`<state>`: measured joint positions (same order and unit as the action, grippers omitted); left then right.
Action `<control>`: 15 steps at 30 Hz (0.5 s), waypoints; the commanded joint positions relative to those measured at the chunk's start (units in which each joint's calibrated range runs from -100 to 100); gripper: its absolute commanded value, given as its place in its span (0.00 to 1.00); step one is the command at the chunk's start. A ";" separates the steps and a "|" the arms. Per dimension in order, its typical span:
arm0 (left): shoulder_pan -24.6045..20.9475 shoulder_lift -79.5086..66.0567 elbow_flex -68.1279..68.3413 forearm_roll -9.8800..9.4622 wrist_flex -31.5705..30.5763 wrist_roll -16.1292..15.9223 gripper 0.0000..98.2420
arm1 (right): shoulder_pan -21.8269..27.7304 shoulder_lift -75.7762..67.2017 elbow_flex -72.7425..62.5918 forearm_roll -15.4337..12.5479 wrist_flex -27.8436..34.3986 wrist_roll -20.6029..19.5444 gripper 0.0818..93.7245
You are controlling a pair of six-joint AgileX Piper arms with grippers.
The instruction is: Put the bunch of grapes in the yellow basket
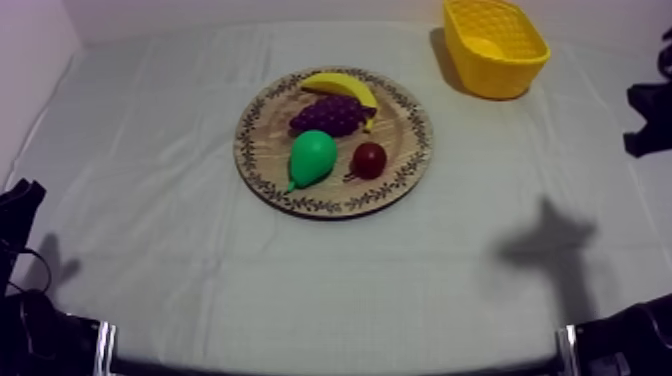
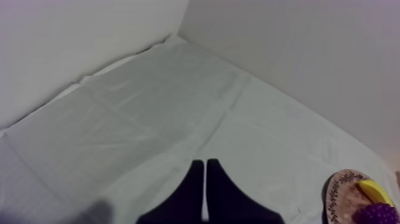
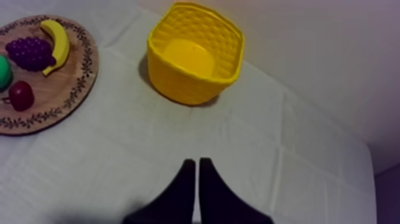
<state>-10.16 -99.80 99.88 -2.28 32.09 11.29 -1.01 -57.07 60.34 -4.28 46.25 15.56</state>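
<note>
Four toy fruits were laid close together on the wooden board (image 1: 262, 170), and the bunch of grapes (image 1: 327, 115) was found among them on the board's far half, not yet lifted. The grapes were touching the banana (image 1: 340, 86), which curved round them along the board's far rim. The pear (image 1: 312, 157) lay just beside them on the near side, and the small red fruit (image 1: 369, 159) sat near the pear, toward the right arm's side of the board. Given this crowding, a grasp from above on the body of the bunch was judged cleanest, so that no neighbour would be dragged along.

The yellow basket (image 1: 500, 80) was set upright with its mouth open, well apart from the board, beyond it and toward the right arm's side. Nothing could be seen inside it. That placing was judged to favour the right arm for the carry.

The right tool (image 3: 197, 161) was held with its fingers together on nothing, over bare worktop (image 1: 150, 220) off the board's right-arm side. The left tool (image 2: 205, 162), its fingers also together on nothing, was held off the board's opposite side. Both were judged to be clear so that the board could be reached freely. The task was judged to be at its start, and the fingers would have to be parted before any descent.
</note>
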 commanded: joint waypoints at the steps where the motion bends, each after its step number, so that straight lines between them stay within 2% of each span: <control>1: -0.01 -0.03 0.01 0.00 0.00 0.02 0.00 | -0.20 2.76 -8.46 -0.34 2.79 0.38 0.01; 8: -0.01 -0.03 0.01 0.00 0.00 0.02 0.00 | -2.12 10.52 -20.69 -2.81 6.05 2.14 0.01; 15: -0.01 -0.03 0.01 0.00 0.00 0.02 0.00 | -6.20 18.72 -27.22 -4.42 6.73 4.07 0.01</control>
<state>-10.16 -99.80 99.88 -2.28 32.09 11.29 -6.29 -40.40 34.48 -8.70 53.05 19.37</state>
